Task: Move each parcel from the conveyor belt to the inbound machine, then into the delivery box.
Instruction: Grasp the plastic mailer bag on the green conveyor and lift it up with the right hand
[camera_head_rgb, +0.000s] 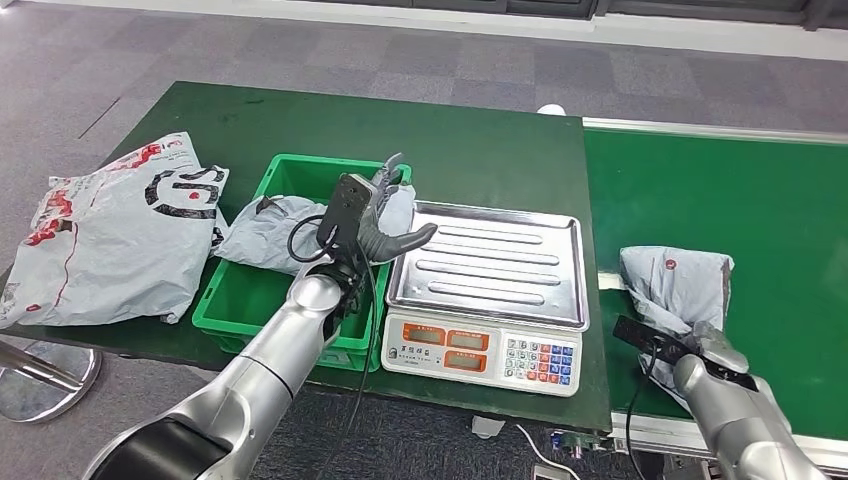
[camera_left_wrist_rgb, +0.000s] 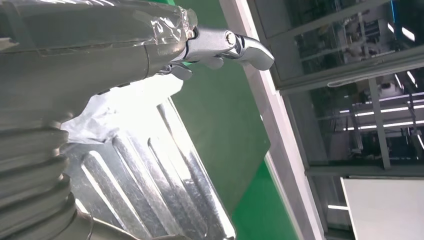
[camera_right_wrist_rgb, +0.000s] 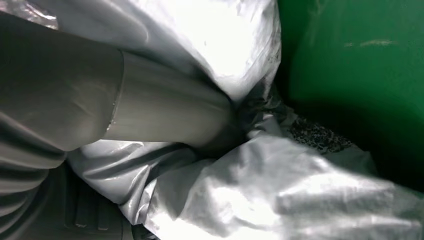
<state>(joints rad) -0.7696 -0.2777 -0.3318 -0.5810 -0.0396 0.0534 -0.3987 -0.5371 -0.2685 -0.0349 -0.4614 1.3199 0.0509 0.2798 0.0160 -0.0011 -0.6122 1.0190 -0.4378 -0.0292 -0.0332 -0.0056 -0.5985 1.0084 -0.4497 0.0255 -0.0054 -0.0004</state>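
A crumpled grey parcel (camera_head_rgb: 672, 283) lies on the green conveyor belt (camera_head_rgb: 730, 190) at the right. My right hand (camera_head_rgb: 712, 347) grips its near edge; in the right wrist view the thumb (camera_right_wrist_rgb: 165, 112) is sunk into the folds of the parcel (camera_right_wrist_rgb: 280, 195). The inbound machine is a scale with a bare silver tray (camera_head_rgb: 495, 262). My left hand (camera_head_rgb: 385, 215) hovers over the right rim of the green delivery box (camera_head_rgb: 250, 300), fingers spread and holding nothing. Another grey parcel (camera_head_rgb: 262, 230) lies in the box, with more grey wrapping (camera_head_rgb: 399, 208) under the hand. The left wrist view shows a curved finger (camera_left_wrist_rgb: 240, 45) above the ribbed tray (camera_left_wrist_rgb: 150, 175).
A large white-and-grey bag (camera_head_rgb: 110, 235) with red and black print lies at the left of the green table (camera_head_rgb: 470, 140). The scale's keypad (camera_head_rgb: 540, 360) faces me at the table's front edge. A metal stand base (camera_head_rgb: 40, 380) is on the floor at the lower left.
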